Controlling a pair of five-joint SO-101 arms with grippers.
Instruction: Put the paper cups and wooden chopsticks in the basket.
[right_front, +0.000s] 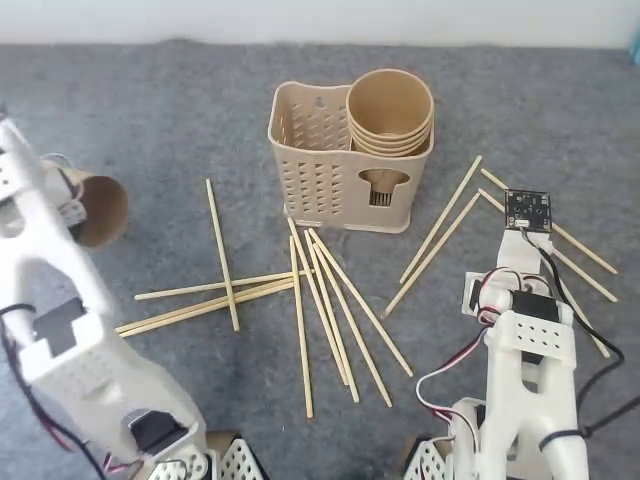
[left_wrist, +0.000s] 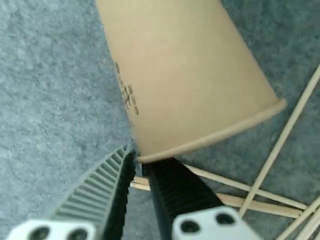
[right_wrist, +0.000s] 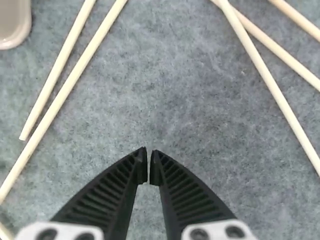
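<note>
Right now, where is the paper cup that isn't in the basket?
The paper cup is at the high view's far left, its rim pinched in the left pincer, left of the scattered chopsticks.

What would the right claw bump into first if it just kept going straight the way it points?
Probably the grey carpet, a bare patch between light wooden chopsticks on either side. The right gripper, shut, aims at neither, though depth is unclear.

place: robotics lab, likely | cue: white arms (right_front: 520, 380) at grey felt table (right_front: 150, 120)
</note>
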